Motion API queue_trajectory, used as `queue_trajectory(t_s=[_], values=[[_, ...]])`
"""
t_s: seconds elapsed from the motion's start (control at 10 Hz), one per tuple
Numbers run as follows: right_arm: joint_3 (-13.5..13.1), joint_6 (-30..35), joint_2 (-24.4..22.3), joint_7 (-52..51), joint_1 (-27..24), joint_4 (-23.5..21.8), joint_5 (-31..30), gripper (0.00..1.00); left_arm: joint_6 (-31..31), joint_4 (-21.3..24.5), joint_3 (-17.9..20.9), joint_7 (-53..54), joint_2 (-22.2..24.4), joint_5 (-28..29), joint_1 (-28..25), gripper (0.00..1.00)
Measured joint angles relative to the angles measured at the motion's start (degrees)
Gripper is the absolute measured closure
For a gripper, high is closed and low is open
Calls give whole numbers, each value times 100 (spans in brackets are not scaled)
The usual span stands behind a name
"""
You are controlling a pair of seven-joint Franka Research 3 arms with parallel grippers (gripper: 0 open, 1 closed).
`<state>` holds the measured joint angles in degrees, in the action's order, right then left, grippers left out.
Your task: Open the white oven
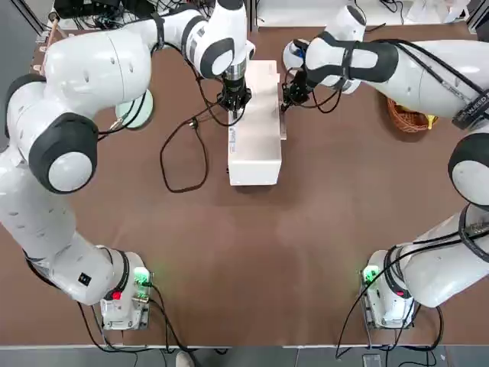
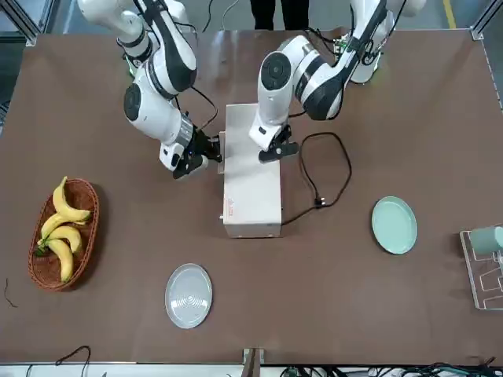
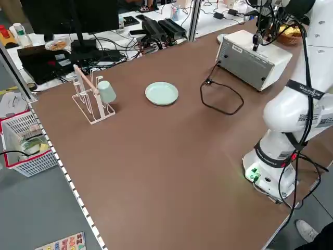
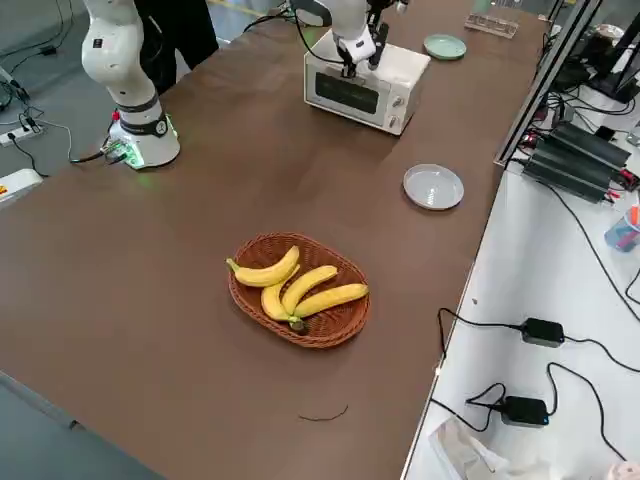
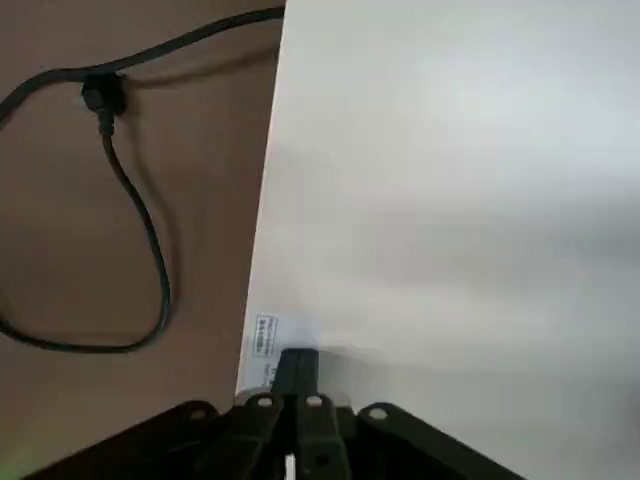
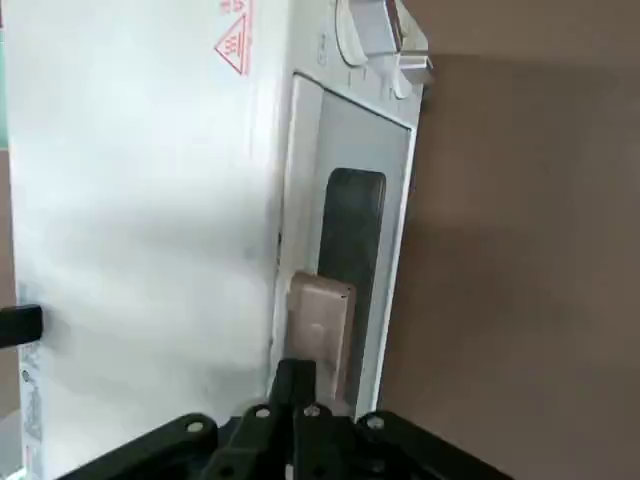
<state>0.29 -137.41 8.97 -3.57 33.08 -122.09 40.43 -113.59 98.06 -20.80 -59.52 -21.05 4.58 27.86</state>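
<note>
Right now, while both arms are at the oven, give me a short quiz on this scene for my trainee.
1. True or false: the oven door is shut.
2. Which gripper is above the oven's top? A. left B. right C. neither
3. Fill in: the table holds ___ plates.

Key
1. True: the door sits flush with the oven's front.
2. A: the left gripper, fingers together, is on the top by its back edge.
3. Two: a green plate and a grey plate.
</note>
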Motion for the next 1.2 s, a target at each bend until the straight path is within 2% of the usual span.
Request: queue_trajectory(t_s=[0.6,1.0,1.2], values=[[36,-230,-11,-2,-5,-143,44,98,-58,35,-6,-86,18,24,1,99],[-39,-248,-181,-671,-453,-699,15,98,-76,41,-3,-94,21,26,-1,99],[-68,-379,-76,-807,-635,-901,-86,98,-94,42,0,-96,22,28,-5,99]])
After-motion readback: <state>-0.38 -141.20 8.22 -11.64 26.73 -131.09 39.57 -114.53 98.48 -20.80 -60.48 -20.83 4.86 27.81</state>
